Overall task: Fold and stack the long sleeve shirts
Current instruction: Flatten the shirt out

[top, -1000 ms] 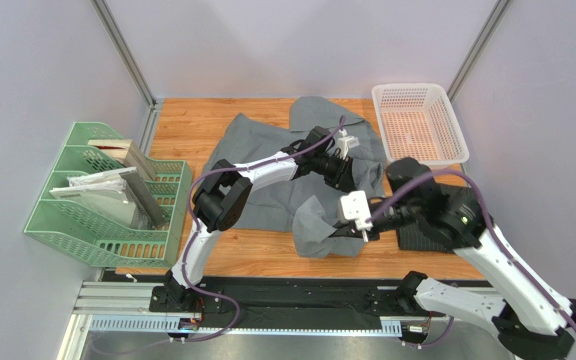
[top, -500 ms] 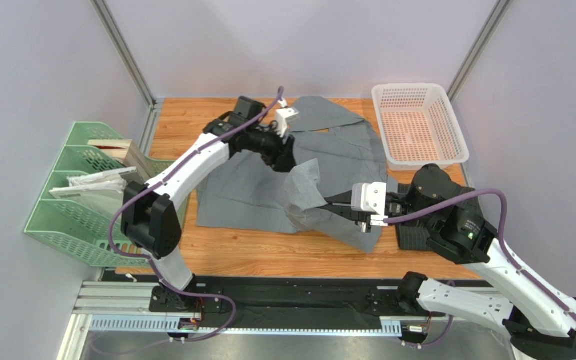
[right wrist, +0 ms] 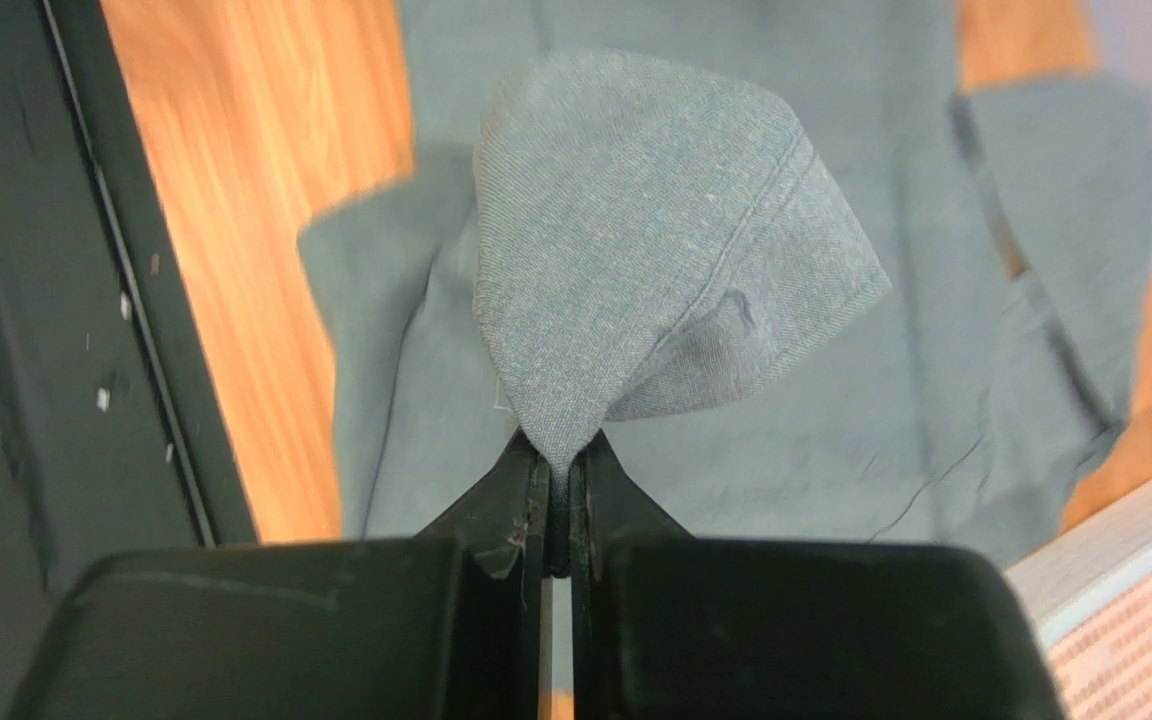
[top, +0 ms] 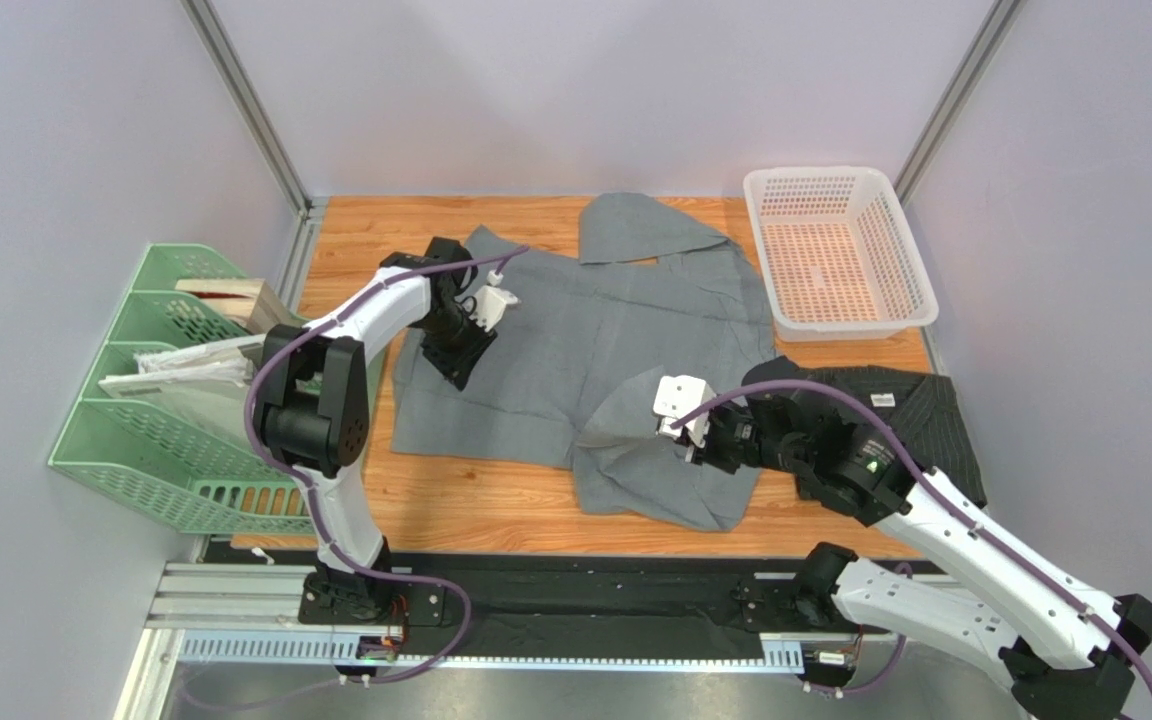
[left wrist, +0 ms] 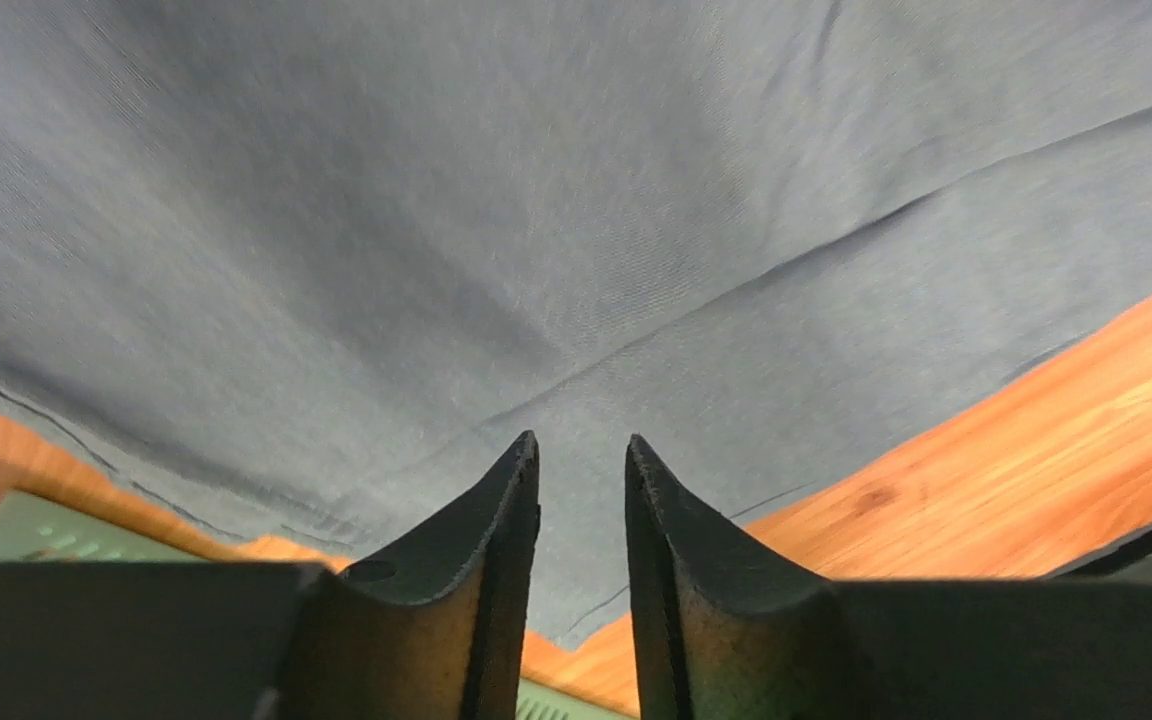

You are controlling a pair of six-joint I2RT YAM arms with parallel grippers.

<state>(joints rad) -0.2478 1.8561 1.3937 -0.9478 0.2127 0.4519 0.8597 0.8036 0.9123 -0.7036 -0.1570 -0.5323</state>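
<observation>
right end effector (right wrist: 560,459) on grey shirt (right wrist: 660,285)

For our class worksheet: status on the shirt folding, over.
Right tool shut on grey shirt. Left tool slightly open over it. Pinstriped shirt partly under right arm.

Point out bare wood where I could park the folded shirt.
Far-left corner, between green rack and grey shirt; near strip between its hem and the black rail. Crowded: centre, and the right side under the pinstripe shirt.
</observation>
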